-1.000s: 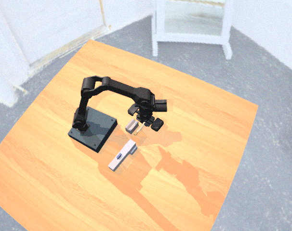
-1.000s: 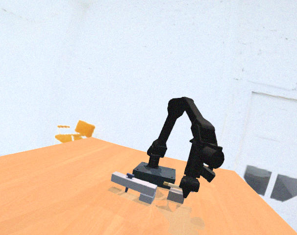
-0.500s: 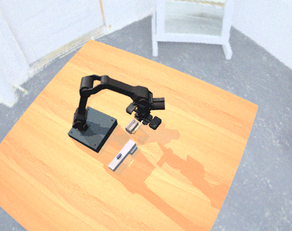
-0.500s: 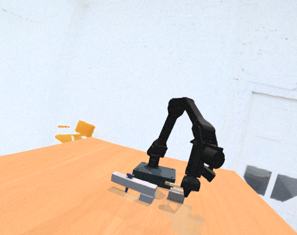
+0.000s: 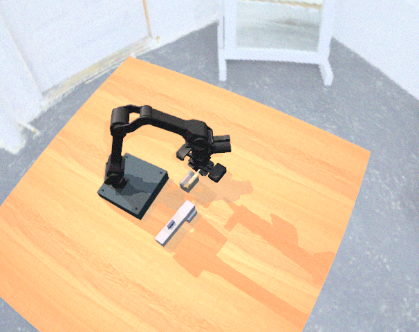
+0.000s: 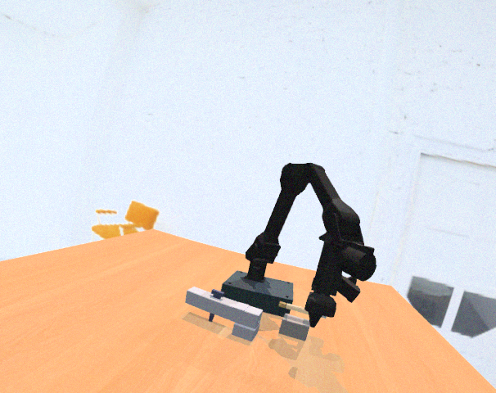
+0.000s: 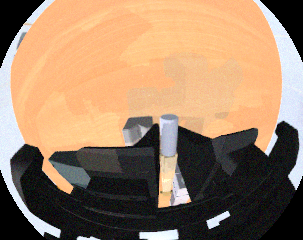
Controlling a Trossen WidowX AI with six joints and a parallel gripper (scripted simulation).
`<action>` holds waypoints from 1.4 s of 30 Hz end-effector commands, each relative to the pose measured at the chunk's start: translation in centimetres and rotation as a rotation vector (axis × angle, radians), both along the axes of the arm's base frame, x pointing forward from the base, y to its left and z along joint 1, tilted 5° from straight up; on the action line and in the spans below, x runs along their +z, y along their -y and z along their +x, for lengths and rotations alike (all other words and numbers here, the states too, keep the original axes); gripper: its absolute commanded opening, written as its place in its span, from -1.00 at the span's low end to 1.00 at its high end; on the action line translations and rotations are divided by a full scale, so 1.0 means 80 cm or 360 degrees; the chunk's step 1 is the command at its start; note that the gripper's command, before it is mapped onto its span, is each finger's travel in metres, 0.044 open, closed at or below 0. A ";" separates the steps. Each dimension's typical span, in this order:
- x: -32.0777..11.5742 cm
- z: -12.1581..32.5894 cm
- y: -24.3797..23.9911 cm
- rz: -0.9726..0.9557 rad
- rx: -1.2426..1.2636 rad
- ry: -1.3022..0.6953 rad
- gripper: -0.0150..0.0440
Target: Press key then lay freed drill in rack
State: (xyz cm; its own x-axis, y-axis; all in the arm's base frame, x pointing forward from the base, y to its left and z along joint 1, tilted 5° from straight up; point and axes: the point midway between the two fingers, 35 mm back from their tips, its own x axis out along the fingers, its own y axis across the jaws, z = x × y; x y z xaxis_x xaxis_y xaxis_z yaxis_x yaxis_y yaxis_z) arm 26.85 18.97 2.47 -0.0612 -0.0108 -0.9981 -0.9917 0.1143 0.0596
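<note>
Yellow and gray, the drill [image 5: 192, 179] [image 6: 294, 307] [image 7: 168, 142] is pinched in the nearly closed gripper [image 5: 200, 169] [image 6: 314, 322] [image 7: 160, 165], over the little gray rack [image 5: 188, 184] [image 6: 294, 328] [image 7: 136, 131]; the white bar [image 5: 175, 222] [image 6: 223, 306] sits apart on the wooden bench [image 5: 267, 142] [image 6: 113, 295] [image 7: 91, 60]

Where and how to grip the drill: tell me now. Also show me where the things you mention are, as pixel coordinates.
Take the drill [image 5: 193, 178] [image 6: 298, 308] [image 7: 169, 136] near its middle, from above, one finger on each long side, I'd say. It is slim and straight, and lies roughly level over the rack [image 5: 183, 181] [image 6: 294, 329] [image 7: 133, 134]. The gripper [image 5: 201, 169] [image 6: 313, 320] [image 7: 168, 150] is already shut on it.
</note>
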 end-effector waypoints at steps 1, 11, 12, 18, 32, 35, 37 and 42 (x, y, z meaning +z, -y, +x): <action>0.003 -0.008 -0.004 0.0011 -0.0005 0.0009 -0.49; 0.005 -0.027 -0.011 0.0012 -0.0005 0.0007 -0.49; 0.005 -0.029 -0.011 0.0012 -0.0005 0.0007 -0.49; 0.008 -0.037 -0.016 0.0012 -0.0005 0.0006 -0.49; -0.024 -0.038 -0.015 0.0012 -0.0005 0.0006 -0.49; -0.027 -0.038 -0.015 0.0012 -0.0005 0.0006 -0.49; -0.030 -0.038 -0.015 0.0012 -0.0005 0.0006 -0.49; -0.037 -0.038 -0.015 0.0012 -0.0005 0.0006 -0.49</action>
State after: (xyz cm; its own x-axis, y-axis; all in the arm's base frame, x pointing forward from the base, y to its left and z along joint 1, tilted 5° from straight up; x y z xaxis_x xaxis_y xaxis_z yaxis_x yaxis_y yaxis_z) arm 23.83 20.13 -0.17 -0.0580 -0.0054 -0.9983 -0.9919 0.1135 0.0570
